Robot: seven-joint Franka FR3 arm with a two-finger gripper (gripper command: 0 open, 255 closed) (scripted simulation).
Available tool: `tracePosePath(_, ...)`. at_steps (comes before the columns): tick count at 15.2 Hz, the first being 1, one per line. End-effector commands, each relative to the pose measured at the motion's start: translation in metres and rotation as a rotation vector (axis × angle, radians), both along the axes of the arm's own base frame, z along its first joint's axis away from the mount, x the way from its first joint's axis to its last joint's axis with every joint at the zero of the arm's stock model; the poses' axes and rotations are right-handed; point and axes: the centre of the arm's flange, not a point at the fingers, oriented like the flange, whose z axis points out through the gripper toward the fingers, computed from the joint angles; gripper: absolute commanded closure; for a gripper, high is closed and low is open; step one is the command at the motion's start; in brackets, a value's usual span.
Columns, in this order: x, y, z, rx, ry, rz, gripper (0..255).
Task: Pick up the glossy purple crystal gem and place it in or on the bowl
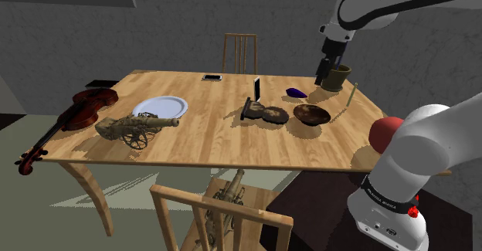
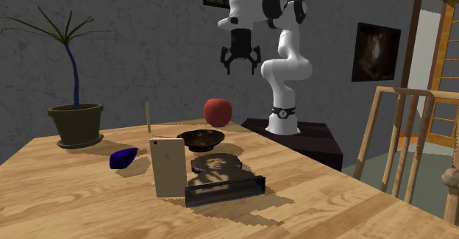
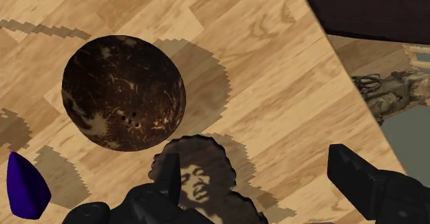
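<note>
Fingers (image 3: 358, 181) of the tool (image 3: 255, 178) were seen spread wide apart with nothing clasped between them, so it was released and empty. It was hung well above the desk (image 1: 208, 141), more or less over the dark bowl (image 3: 124, 92). The purple gem (image 1: 294, 93) was found lying on the desk, roughly 11 o'clock from the bowl in the shoulder view, near but not touching. So basically nothing was done yet: the gem was yet to be reached, grabbed, lifted and dropped in.

White arm (image 2: 288, 74) with dark joints, "FRANKA EMIKA" lettering, all-black two-finger end effector (image 2: 240, 68).
</note>
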Motion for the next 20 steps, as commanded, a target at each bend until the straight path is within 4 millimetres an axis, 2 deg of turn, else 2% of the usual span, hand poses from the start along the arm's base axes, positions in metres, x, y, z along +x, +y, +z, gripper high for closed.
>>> tracePosePath(1,0.006,-0.022,-0.012,-0.012,-0.010,0.032,0)
tracePosePath(10,0.042,-0.116,-0.064,-0.057,-0.044,0.165,0)
tracePosePath(20,0.098,-0.216,-0.116,-0.106,-0.082,0.313,0)
